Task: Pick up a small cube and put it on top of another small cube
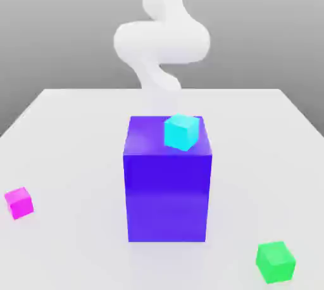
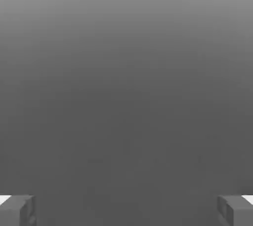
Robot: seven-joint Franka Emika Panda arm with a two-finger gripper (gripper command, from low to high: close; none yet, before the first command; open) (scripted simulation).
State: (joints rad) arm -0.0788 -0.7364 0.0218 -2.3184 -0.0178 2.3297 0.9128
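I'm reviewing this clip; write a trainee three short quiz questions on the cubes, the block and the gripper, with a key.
1. Multiple choice: which cube rests on top of the big blue-violet block?
a) magenta
b) cyan
c) green

2. True or false: the gripper is closed on a cube.

3. Fill in: the magenta cube lies toward the exterior view's ____ side, away from the block.

Key: 1. b, the cyan cube. 2. False, its fingers stand wide apart with nothing between them. 3. left.
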